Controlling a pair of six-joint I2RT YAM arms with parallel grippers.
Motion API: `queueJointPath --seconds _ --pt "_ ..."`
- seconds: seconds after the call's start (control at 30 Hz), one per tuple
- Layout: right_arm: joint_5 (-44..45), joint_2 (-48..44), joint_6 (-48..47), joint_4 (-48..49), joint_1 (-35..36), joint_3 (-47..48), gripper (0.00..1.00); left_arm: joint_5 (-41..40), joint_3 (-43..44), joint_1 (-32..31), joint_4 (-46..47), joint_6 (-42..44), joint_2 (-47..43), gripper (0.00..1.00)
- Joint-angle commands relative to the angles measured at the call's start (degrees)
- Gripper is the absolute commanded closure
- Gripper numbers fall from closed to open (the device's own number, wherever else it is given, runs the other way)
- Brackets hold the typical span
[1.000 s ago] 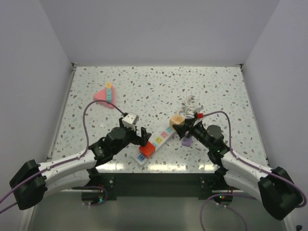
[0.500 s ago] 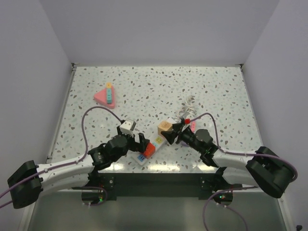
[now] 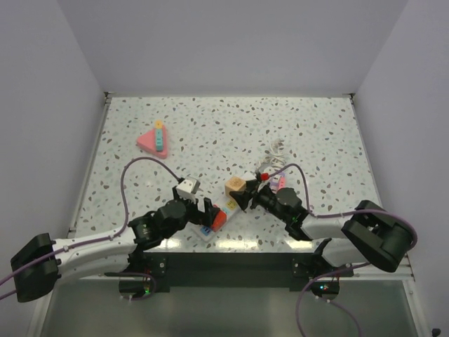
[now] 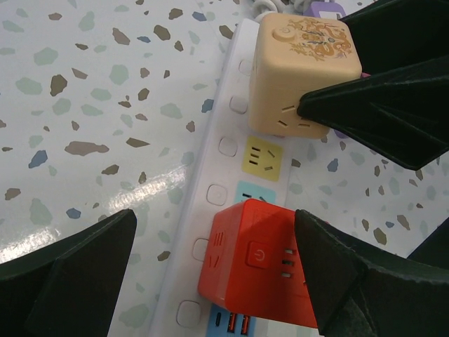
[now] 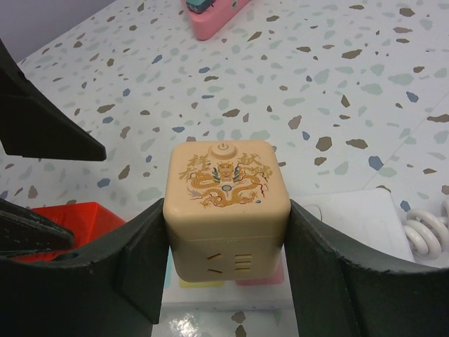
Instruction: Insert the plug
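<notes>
Clamping opposite flat sides, the right gripper (image 5: 226, 210) holds the rigid, probably light, slick beige cube adapter (image 5: 224, 175); left gripper (image 4: 214, 228) gapes empty.

The power strip (image 3: 228, 206) lies slantwise on the table (image 3: 316, 133) close to the near edge, its near end to the left and its far end to the right. A seated cube (image 3: 217, 219) sits plugged into the strip's near half, between the spread fingers of the left gripper (image 3: 202, 209), which straddles the strip there. Over the strip's far half sits the cube plug (image 3: 236, 185), pinched in the right gripper (image 3: 244, 196); whether it touches the strip cannot be told. Beyond the strip's far end lies a coiled cord (image 3: 273, 158). Far behind and left of the strip, well apart, lies a triangular block (image 3: 154, 137).
</notes>
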Motion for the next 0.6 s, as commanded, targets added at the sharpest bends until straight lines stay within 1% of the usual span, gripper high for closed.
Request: queueJointPath --seconds 0.0,0.17,0.57 --pt "2.4 0.5 -1.0 7.5 0.7 1.9 1.0 0.3 -0.3 -0.9 -0.8 -2.1 0.7 0.0" --pt "2.8 1.1 -1.0 7.5 1.9 2.2 1.0 0.5 -0.6 -1.7 -1.2 -3.0 1.8 0.01" --pt "8.5 2.2 -1.5 5.3 6.0 2.1 1.0 -0.2 -0.2 -3.0 -1.8 -3.9 4.3 0.02"
